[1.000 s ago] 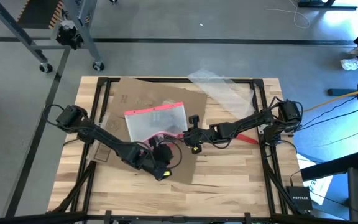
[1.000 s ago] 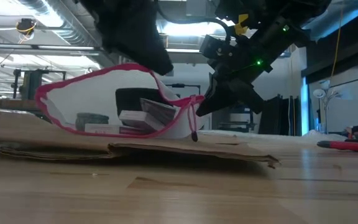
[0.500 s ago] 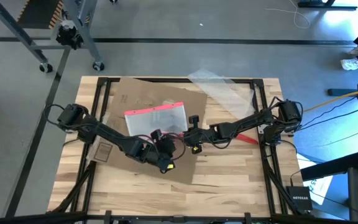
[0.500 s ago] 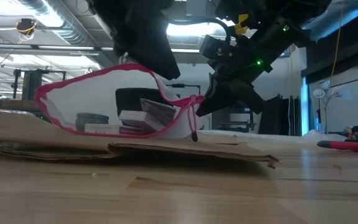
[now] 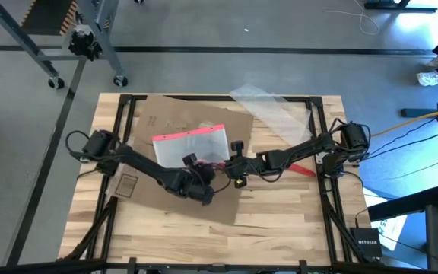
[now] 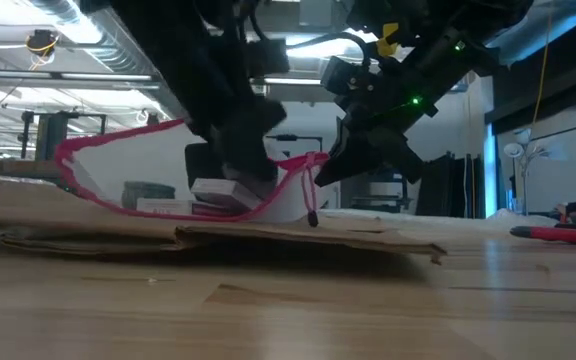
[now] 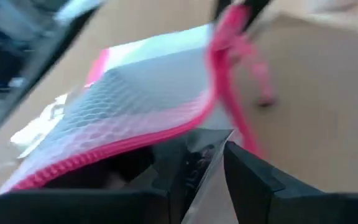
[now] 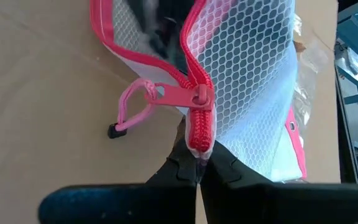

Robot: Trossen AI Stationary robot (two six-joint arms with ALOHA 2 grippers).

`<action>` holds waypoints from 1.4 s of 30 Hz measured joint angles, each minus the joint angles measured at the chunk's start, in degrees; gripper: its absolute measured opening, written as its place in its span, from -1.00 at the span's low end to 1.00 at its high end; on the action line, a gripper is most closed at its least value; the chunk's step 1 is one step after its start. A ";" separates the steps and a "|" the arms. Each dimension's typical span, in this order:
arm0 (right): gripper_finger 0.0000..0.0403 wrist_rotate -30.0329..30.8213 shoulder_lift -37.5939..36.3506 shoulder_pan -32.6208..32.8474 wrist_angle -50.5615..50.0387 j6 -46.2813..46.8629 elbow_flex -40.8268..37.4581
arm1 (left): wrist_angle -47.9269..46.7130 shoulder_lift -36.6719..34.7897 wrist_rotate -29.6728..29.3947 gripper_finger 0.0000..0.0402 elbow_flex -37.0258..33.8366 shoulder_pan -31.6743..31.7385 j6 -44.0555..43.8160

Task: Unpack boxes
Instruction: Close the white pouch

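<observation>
The brown cardboard box point(image 5: 166, 114) lies flat on the table. On it rests a clear mesh pouch point(image 5: 192, 144) with a pink zip edge, its mouth gaping toward the table's near side. Small packets point(image 6: 218, 190) lie inside. My left gripper point(image 7: 204, 165) is open, and its fingers stand in the pouch's mouth point(image 6: 238, 165), below the upper lip. My right gripper point(image 8: 199, 163) is shut on the pouch's corner at the mouth's right end. My left gripper slants down into the pouch's mouth from the near side, under the pink upper lip point(image 7: 166, 134). Something glossy shows between its fingers point(image 7: 247, 177); I cannot tell whether they touch it. My right gripper pinches the closed end of the pink zip point(image 8: 199, 140) between its two fingertips, just behind the slider. It comes slanting down from the table's right. The corner is lifted a little off the cardboard, and the pull cord point(image 8: 132, 106) hangs slack.
A red-handled tool point(image 5: 303, 169) lies on the table by the right arm. A clear plastic sheet point(image 5: 268, 106) lies at the far right, over the table frame. Bare wood point(image 5: 280, 217) stretches along the near side.
My left gripper has come down and toward the table's far edge, tipping nose-down, from above the pouch into its mouth. The pouch's upper lip, arched high before, now sits lower.
</observation>
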 joint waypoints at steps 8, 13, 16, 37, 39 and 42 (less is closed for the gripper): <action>-1.00 -0.34 0.00 -0.05 -0.30 0.17 0.00 | -0.28 2.59 -1.04 -0.51 -0.02 3.08 0.66; -1.00 -0.51 0.00 0.04 -0.09 1.42 0.00 | -0.77 0.87 -0.09 -0.51 1.32 0.63 -0.22; -1.00 -0.26 0.00 0.04 0.08 1.69 0.02 | -0.69 -1.53 -0.01 -0.51 2.17 -1.34 -1.46; -1.00 0.02 0.00 0.02 -0.13 2.79 0.07 | 27.41 -2.48 3.25 -0.30 -8.42 -1.39 -13.31; -1.00 0.04 0.00 0.00 -0.12 2.88 0.07 | 30.24 -2.06 3.36 -0.25 -9.24 -0.45 -12.97; -1.00 0.03 0.00 0.00 -0.16 2.97 0.07 | 31.13 -1.39 3.42 -0.22 -9.48 0.82 -12.88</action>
